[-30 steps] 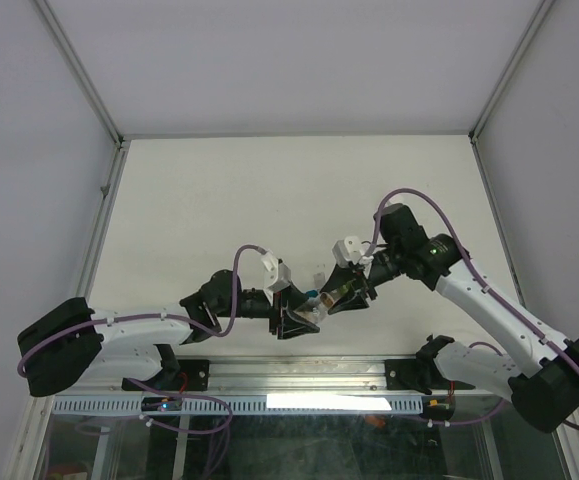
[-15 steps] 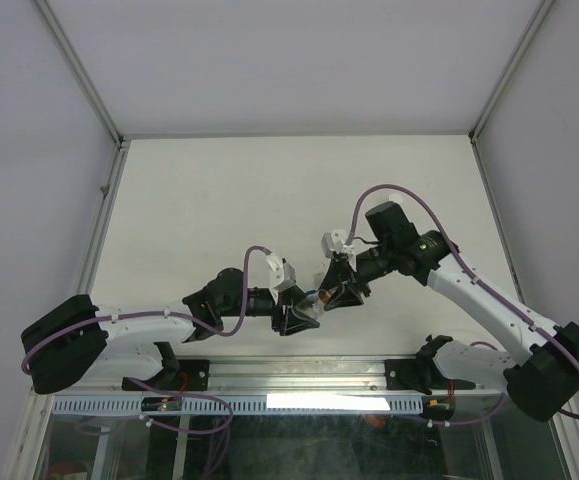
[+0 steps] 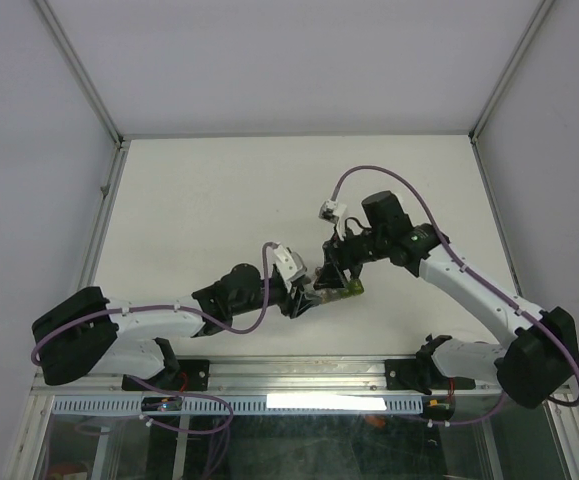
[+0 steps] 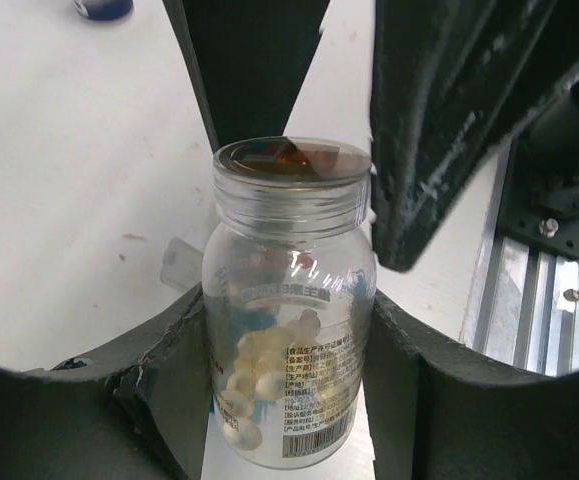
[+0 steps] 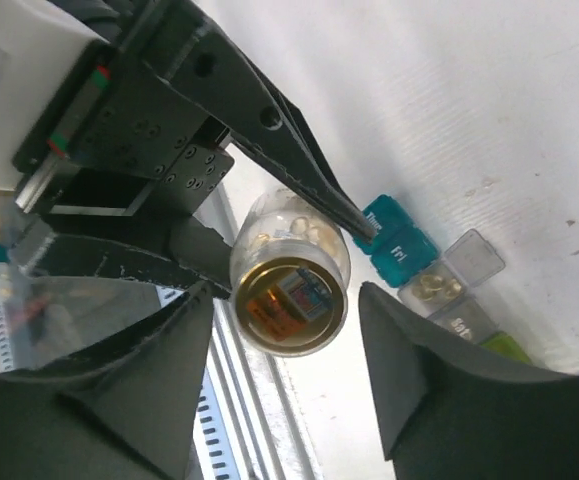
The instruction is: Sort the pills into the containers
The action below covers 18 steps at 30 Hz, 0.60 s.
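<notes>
My left gripper (image 4: pixel 287 310) is shut on a clear pill bottle (image 4: pixel 289 200) and holds it upright above the table; pale yellow pills (image 4: pixel 254 365) lie in it. My right gripper (image 5: pixel 285 300) is open, one jaw on each side of the bottle's top (image 5: pixel 289 305) with a gap on both sides. The containers (image 5: pixel 401 248) lie on the table beyond the bottle. The strip has teal cells marked Thu and Fri, an open clear cell (image 5: pixel 432 288) holding yellow pills, a grey cell and a yellow-green end (image 5: pixel 506 346). From above, the two grippers (image 3: pixel 307 296) (image 3: pixel 331 272) meet over the containers (image 3: pixel 349 291).
A small blue object (image 4: pixel 104 8) lies on the white table, far side in the left wrist view. The metal rail (image 4: pixel 529 300) at the table's near edge runs on the near side of the bottle. White walls enclose the table (image 3: pixel 219 190) on three sides.
Both grippers have moved toward the far side and closer together. The right wrist has swung toward the far side and over the bottle. The left arm has reached further toward the far side with the bottle.
</notes>
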{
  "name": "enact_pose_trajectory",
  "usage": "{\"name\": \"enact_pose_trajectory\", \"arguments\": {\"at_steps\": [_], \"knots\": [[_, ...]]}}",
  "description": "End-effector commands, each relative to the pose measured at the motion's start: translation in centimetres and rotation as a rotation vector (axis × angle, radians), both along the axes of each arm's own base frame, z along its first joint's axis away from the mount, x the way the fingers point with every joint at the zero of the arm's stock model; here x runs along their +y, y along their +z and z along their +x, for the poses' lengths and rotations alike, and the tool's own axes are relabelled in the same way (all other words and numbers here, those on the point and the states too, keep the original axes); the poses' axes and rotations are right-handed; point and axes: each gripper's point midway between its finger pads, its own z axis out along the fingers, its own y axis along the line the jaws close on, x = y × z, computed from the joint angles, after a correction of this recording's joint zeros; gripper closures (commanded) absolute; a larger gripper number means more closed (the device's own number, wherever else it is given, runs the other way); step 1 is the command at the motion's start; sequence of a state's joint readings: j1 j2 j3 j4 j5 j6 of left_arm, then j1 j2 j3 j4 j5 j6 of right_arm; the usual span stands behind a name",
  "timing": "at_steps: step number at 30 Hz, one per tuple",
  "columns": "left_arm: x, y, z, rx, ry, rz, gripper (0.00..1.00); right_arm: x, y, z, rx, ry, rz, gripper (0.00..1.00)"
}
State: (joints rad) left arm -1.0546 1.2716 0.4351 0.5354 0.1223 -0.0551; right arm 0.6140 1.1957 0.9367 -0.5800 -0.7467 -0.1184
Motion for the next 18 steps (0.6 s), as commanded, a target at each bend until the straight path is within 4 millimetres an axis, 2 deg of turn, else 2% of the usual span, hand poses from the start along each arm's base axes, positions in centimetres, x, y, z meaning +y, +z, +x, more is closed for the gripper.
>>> {"name": "enact_pose_trajectory", "arguments": {"at_steps": [1,3,4,8,10,13,15,17,18], "knots": [[-1.3,9.1,1.5,-0.157,0.046,-0.268,1.0,0.3,4.9,0.3,0.037,-0.004,0.162,0.27],[-1.0,8.9,0.7,-0.151,0.02,-0.267,1.0,-0.8,6.8,0.8,-0.025,0.006,0.22,0.09],[-0.8,8.8,0.5,-0.148,0.014,-0.268,1.0,-1.1,7.6,0.5,-0.054,0.03,0.248,0.03],[-0.3,8.4,-0.5,-0.134,-0.019,-0.258,1.0,-2.9,10.0,-1.0,-0.231,0.135,0.319,0.01],[-0.3,8.4,-1.1,-0.13,-0.05,-0.259,1.0,-3.6,10.1,-1.9,-0.325,0.198,0.309,0.01],[-0.5,8.3,-2.7,-0.125,-0.142,-0.256,1.0,-4.4,9.3,-2.6,-0.471,0.296,0.28,0.01],[-0.8,8.3,-4.1,-0.121,-0.226,-0.249,1.0,-4.8,8.4,-3.6,-0.638,0.452,0.291,0.01],[-1.0,8.2,-5.0,-0.111,-0.293,-0.239,1.0,-4.9,7.5,-3.6,-0.816,0.606,0.288,0.01],[-1.1,8.1,-5.4,-0.102,-0.32,-0.231,1.0,-4.8,7.5,-3.3,-0.824,0.621,0.291,0.01]]}}
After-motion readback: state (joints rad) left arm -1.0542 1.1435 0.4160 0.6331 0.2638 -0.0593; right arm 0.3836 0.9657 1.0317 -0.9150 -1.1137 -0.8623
